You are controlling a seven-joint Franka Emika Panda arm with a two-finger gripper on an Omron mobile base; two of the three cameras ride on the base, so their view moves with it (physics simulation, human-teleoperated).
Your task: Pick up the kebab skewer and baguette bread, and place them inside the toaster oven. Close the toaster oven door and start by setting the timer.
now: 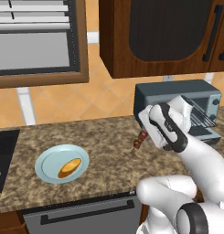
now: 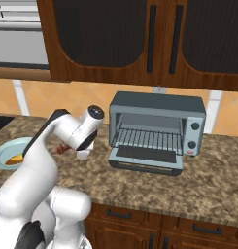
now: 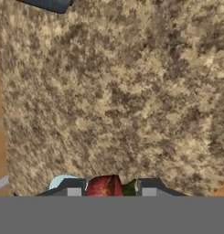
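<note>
Gripping kebab skewer (image 3: 105, 186), end effector (image 3: 111, 188) cropped, chunks half-hidden

Left base view: mounted behind and left of the arm, facing forward and down across the granite counter (image 1: 104, 137), taking in the plate (image 1: 45, 171) at left and the toaster oven (image 1: 177, 98) at right from a middling distance. Right base view: mounted behind and right, facing the toaster oven (image 2: 157, 104) nearly head-on, sharing the counter (image 2: 208, 180), oven and plate (image 2: 1, 153) with the first. Hand view: very close above the counter (image 3: 122, 91), looking down; the dark corner at its top edge is probably the oven.
</note>
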